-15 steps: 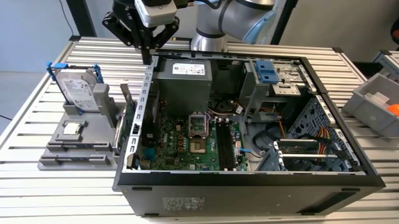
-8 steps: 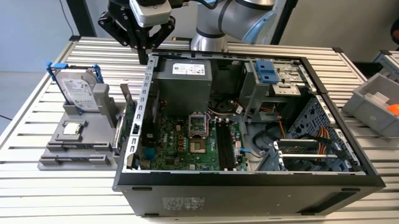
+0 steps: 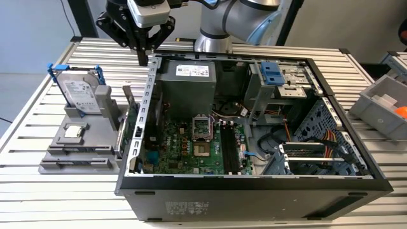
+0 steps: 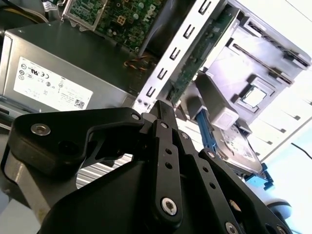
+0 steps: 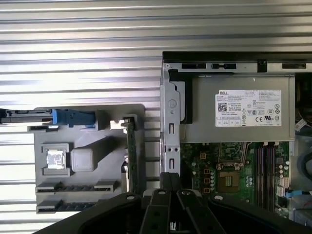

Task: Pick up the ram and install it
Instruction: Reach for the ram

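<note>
A white label (image 5: 248, 107) with black print and a row of small round marks stands on the grey power supply box (image 5: 234, 132), just ahead of the jaws of the gripper (image 5: 170, 176). Its letters are too small to read surely. The hard drive (image 3: 87, 104), beside the jaws outside the case wall, carries a pale printed label (image 3: 77, 88). A pale sticker (image 3: 186, 208) with fine print is on the outer side of the computer case (image 3: 267, 198), far from the jaws.

Gray holder tray (image 5: 105, 168) on slatted table (image 5: 73, 39), beside open computer case (image 5: 170, 105)
</note>
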{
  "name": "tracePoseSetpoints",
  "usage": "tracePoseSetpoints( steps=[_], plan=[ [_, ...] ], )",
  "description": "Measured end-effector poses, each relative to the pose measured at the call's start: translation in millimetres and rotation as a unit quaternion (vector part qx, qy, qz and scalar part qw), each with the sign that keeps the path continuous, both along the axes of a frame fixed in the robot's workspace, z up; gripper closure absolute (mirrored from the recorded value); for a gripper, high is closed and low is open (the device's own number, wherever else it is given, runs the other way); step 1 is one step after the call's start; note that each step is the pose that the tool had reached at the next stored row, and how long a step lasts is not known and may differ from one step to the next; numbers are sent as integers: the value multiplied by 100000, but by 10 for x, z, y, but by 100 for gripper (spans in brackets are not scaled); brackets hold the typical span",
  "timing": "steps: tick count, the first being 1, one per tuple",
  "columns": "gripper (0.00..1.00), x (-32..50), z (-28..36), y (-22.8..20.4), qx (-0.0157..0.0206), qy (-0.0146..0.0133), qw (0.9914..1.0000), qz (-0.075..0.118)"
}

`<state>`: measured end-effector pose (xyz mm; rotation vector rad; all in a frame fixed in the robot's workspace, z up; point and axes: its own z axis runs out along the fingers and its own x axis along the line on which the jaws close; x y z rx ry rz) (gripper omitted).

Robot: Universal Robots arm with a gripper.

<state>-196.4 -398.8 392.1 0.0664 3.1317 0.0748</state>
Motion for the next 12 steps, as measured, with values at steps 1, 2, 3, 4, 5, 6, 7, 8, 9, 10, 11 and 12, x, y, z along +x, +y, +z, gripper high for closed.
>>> tracePoseSetpoints(
  steps=[1, 2, 3, 4, 5, 6, 7, 8, 9, 10, 11, 12],
  plan=[
    [100, -7, 0, 0, 1, 4, 100000, 6],
    [100, -12, 0, 0, 0, 6, 100000, 13],
    [100, -19, 0, 0, -1, 12, 100000, 18],
    [100, -25, 0, 0, 1, 11, 100000, 29],
    [100, -28, 0, 0, -1, 19, 100000, 47],
    [100, -32, 0, 0, 2, 28, 100000, 69],
    [100, -36, -1, 0, 2, 34, 100000, 86],
    [100, -40, -1, 0, 2, 42, 100000, 101],
    [100, -44, -1, 0, 1, 51, 100000, 111],
    [100, -49, -1, 0, 1, 58, 100000, 124],
    [100, -52, -1, 0, 1, 65, 100000, 138],
    [100, -57, -1, 0, 3, 74, 100000, 146]
  ],
)
